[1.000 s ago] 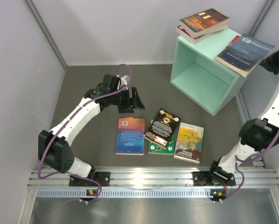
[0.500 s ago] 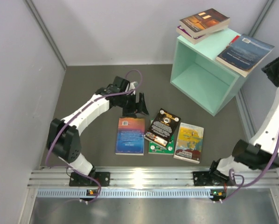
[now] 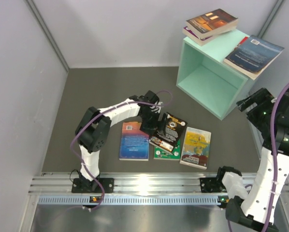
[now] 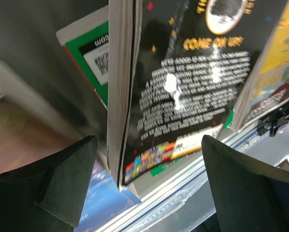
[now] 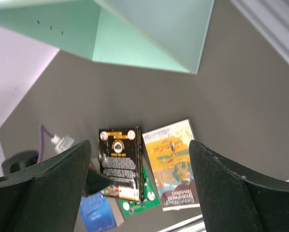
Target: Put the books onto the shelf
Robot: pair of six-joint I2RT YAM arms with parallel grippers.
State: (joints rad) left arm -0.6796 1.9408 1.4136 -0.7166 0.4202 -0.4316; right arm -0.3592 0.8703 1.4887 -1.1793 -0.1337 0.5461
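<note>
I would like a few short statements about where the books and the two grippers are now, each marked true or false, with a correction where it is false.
1. The black book lies partly on the green book. True.
2. Two books stand inside the shelf. False: no book shows inside it; the brown book and the blue book lie on its top.
3. The right gripper holds the yellow book. False: it is open and empty, and that book lies on the table.
4. The left gripper is open, with a finger on each side of the black book's edge. True.
</note>
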